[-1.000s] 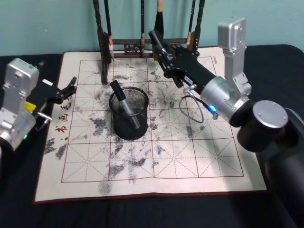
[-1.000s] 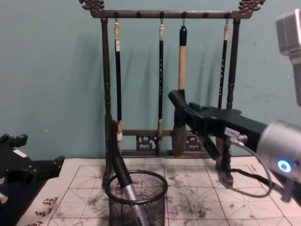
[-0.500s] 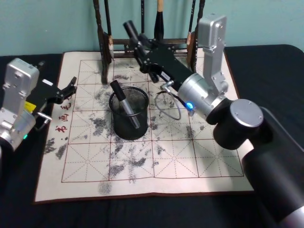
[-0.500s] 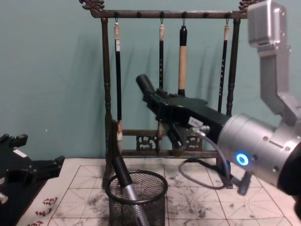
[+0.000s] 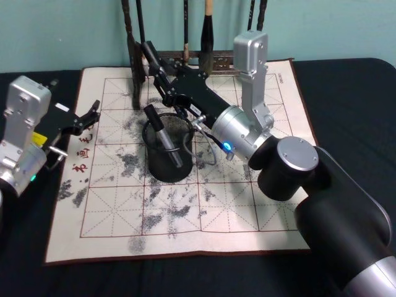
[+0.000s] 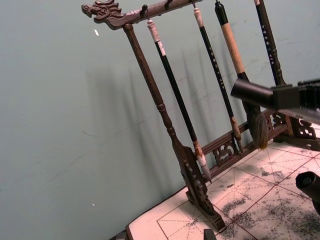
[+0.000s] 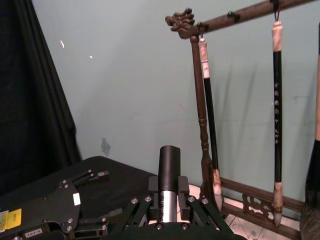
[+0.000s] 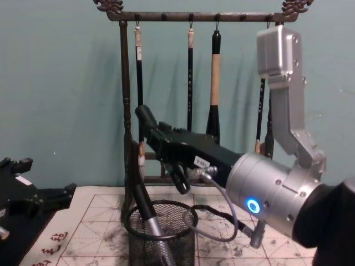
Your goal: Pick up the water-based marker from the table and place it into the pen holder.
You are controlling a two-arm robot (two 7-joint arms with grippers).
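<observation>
Head view: right gripper (image 5: 163, 75) clamped on water-based marker (image 5: 150, 54), raised above the far side of pen holder (image 5: 178, 168); second marker (image 5: 159, 131) leans inside. Left gripper (image 5: 90, 114) parked at left, fingers apart, empty.
Right wrist view: water-based marker (image 7: 169, 165) gripped between fingers.
Chest view: water-based marker (image 8: 145, 117) above pen holder (image 8: 183, 244), left side.

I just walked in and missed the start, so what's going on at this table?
The right gripper is shut on a water-based marker, its black cap pointing up and away. It holds the marker over the ink-stained mat, just above and behind the black mesh pen holder and in front of the brush rack. The marker is not in the holder yet. A second marker leans inside the holder. The left gripper sits idle at the mat's left edge.
</observation>
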